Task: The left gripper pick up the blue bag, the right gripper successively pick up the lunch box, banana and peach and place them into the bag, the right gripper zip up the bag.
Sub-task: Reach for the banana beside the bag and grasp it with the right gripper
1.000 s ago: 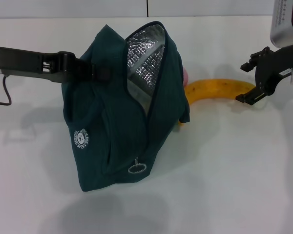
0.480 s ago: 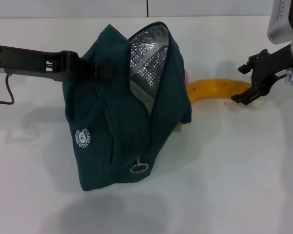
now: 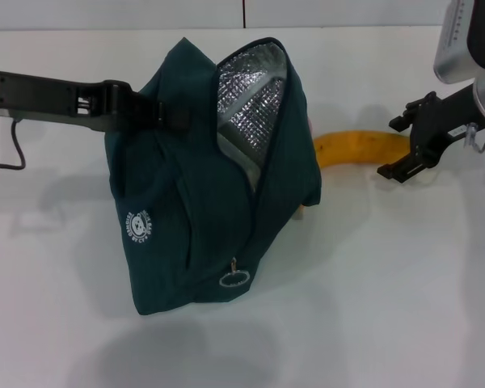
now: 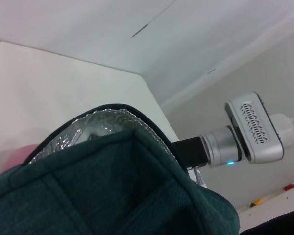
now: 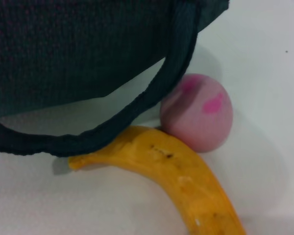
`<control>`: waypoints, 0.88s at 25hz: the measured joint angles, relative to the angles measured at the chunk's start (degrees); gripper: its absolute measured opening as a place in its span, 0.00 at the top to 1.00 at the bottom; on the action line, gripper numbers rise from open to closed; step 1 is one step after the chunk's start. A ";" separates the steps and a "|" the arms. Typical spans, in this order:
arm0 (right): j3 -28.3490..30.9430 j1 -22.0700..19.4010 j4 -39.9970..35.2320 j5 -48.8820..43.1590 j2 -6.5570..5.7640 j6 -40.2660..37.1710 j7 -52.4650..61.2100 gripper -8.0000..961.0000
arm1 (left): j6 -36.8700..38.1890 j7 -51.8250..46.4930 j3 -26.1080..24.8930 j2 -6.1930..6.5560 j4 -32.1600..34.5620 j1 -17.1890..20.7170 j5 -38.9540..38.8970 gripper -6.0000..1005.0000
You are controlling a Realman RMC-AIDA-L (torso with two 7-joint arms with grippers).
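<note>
The blue bag (image 3: pixel 202 202) stands upright in the middle of the table, its mouth open and the silver lining (image 3: pixel 255 101) showing. My left gripper (image 3: pixel 158 115) is shut on the bag's upper left side. The banana (image 3: pixel 356 149) lies on the table to the right of the bag. My right gripper (image 3: pixel 402 139) hovers open at the banana's right end. In the right wrist view the peach (image 5: pixel 198 115) touches the banana (image 5: pixel 181 178), and a bag handle (image 5: pixel 174 81) loops over both. The bag (image 4: pixel 112 196) fills the lower left of the left wrist view. The lunch box is out of view.
The white table (image 3: pixel 404 283) stretches in front and to the right of the bag. Its far edge meets a wall (image 3: pixel 145 12) behind. A black cable (image 3: pixel 8 153) hangs from my left arm at the far left.
The bag has shifted a little to the right with my left arm and now covers the peach in the head view. My right gripper has moved slightly left and down toward the banana's end.
</note>
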 joint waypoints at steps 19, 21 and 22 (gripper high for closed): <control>-0.45 0.25 0.58 -0.19 0.73 1.58 -1.00 0.22 | 0.00 0.00 0.00 -0.03 -0.15 -0.20 0.17 0.94; -0.46 0.29 0.57 -0.34 0.73 1.70 -0.99 0.26 | 0.00 0.00 0.00 -0.01 -0.10 -0.22 0.18 0.94; -0.47 0.29 0.56 -0.39 0.73 1.74 -0.99 0.28 | 0.00 0.00 0.00 -0.01 -0.06 -0.23 0.18 0.94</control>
